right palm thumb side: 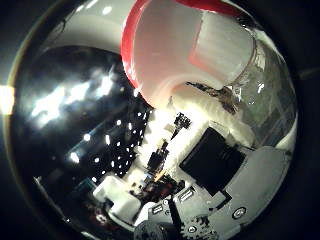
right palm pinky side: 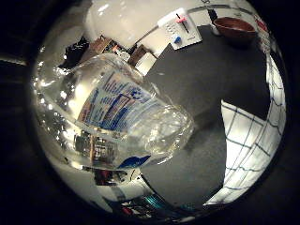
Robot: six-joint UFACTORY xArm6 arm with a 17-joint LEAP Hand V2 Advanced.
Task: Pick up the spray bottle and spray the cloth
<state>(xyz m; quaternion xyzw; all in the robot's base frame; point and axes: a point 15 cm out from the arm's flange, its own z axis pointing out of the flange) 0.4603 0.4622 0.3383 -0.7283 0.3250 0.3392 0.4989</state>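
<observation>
The clear spray bottle (right palm pinky side: 117,108) with a blue, white and red label fills much of the right little finger side palm view. It lies close against the palm, tilted above the dark table (right palm pinky side: 202,80). Its red and white spray head (right palm thumb side: 185,50) fills the right thumb side palm view. My right hand (right palm thumb side: 215,185) shows there as white, black and geared parts next to the spray head, with fingers (right palm thumb side: 225,110) curled up against it. The white checked cloth (right palm pinky side: 253,141) lies flat on the table, a short way from the bottle's base.
A brown bowl (right palm pinky side: 234,28) stands at the far side of the table. A white card-like thing (right palm pinky side: 178,28) with red and blue marks lies near it. Cluttered shelves (right palm pinky side: 122,52) show behind the bottle.
</observation>
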